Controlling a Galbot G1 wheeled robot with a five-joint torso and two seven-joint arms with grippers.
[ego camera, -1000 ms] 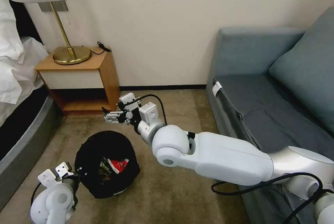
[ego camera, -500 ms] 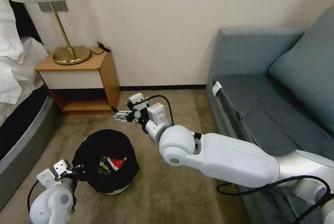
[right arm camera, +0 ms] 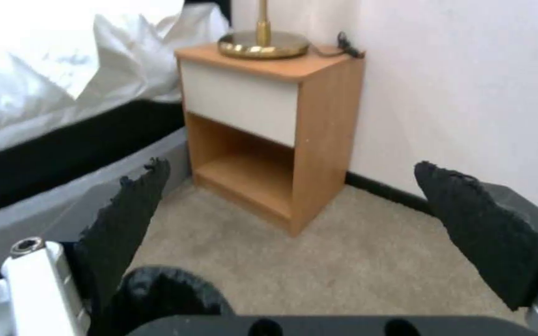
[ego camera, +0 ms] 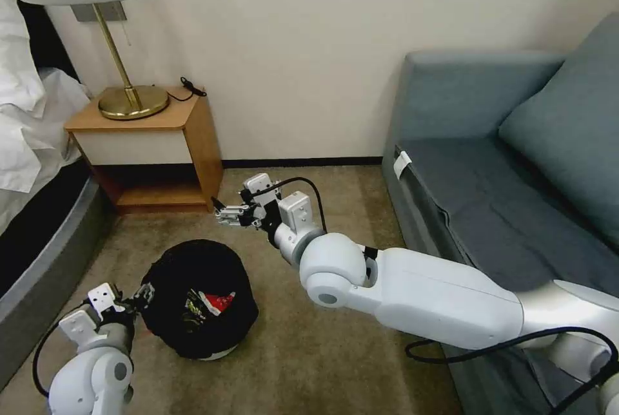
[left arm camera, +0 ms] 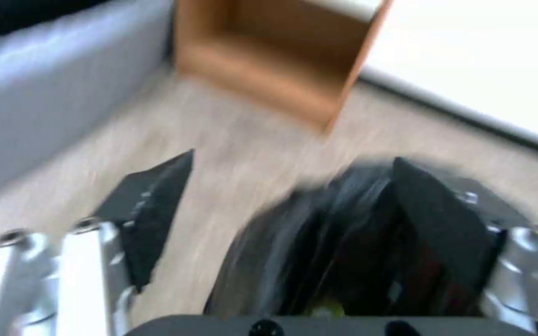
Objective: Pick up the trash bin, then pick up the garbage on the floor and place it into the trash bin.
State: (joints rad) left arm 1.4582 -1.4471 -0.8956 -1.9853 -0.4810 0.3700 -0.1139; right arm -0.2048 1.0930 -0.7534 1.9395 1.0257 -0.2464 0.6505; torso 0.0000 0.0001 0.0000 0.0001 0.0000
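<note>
The right gripper (ego camera: 222, 214) is pulling back from over the bin (ego camera: 196, 299). A moment ago it was hanging closer above the bin's far rim; now it is sitting farther back and to the right, out over the carpet (ego camera: 309, 363) in front of the nightstand (ego camera: 151, 144). In its own wrist view its two black fingers (right arm camera: 129, 219) are spread wide apart, with nothing between them but carpet and the nightstand. So it is carrying nothing.

The left gripper (ego camera: 138, 296) is lifting up off the bin's rim. A moment ago it was tight against the bin's left rim. Now it is sitting just beside that rim. In the left wrist view, which is smeared by motion, its fingers (left arm camera: 151, 210) are standing apart, one out over carpet and one right by the crinkled black bag. I cannot tell if that one is touching the bag. It looks like the bin is being let go, or is already free.

The bin is resting on the carpet between the two arms, near the bed (ego camera: 39, 254). Inside it the red packet (ego camera: 218, 303) and a dark wrapper (ego camera: 193, 308) are lying on the black bag. I am seeing no litter on the carpet around it. My guess is the job is nearly over.
</note>
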